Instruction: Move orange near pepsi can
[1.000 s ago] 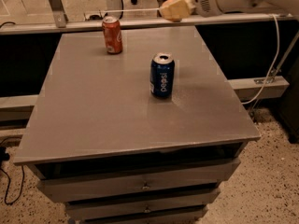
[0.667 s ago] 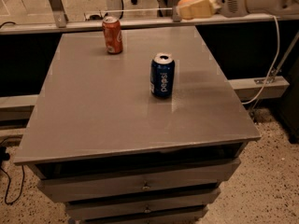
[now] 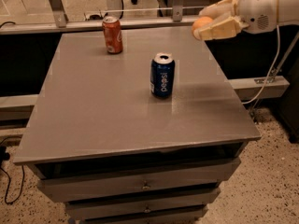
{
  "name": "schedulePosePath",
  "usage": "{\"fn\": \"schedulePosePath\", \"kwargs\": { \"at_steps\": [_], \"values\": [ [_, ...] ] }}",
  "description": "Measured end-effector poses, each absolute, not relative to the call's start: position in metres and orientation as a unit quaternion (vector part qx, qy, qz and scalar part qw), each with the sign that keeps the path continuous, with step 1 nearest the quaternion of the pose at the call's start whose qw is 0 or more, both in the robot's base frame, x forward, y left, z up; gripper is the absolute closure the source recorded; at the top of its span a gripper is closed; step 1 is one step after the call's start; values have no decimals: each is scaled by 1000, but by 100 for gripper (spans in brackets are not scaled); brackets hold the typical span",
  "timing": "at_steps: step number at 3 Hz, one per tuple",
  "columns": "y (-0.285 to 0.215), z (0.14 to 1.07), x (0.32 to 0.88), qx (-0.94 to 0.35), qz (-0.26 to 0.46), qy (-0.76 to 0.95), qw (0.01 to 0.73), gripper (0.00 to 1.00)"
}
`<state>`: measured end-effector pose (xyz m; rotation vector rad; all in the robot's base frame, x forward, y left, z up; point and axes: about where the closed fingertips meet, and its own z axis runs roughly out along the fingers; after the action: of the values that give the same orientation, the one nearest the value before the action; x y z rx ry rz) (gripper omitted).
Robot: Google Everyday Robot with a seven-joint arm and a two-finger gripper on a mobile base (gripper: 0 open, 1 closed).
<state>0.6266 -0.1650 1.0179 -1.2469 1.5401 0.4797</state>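
The gray desk (image 3: 107, 120) carries 2 cans: the pepsi can (image 3: 162, 75) upright near its middle, and an orange-red can (image 3: 112, 35) by the back edge. Above the back right corner hangs the gripper (image 3: 208, 24), its 2 fingers seemingly clamped around the orange (image 3: 201, 22), held in the air.

Grey table (image 3: 117, 120), its flat top filling mid-view; drawer fronts (image 3: 140, 185) stacked beneath its front edge; orange-red soda can (image 3: 112, 34) upright near the far edge, left of centre; metal rail (image 3: 70, 26) running just behind the table; speckled floor (image 3: 273, 181) to the right; white cable (image 3: 270, 71) hanging down at the right side; black cable (image 3: 8, 183) on the floor at left; my gripper (image 3: 201, 24) above the table's far right corner.
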Motion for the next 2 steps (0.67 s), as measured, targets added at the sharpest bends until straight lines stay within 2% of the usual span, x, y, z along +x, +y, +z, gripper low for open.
{"fn": "schedulePosePath", "kwargs": {
  "at_steps": [2],
  "values": [
    [-128,966,571,-618,232,611,436,100]
  ]
}}
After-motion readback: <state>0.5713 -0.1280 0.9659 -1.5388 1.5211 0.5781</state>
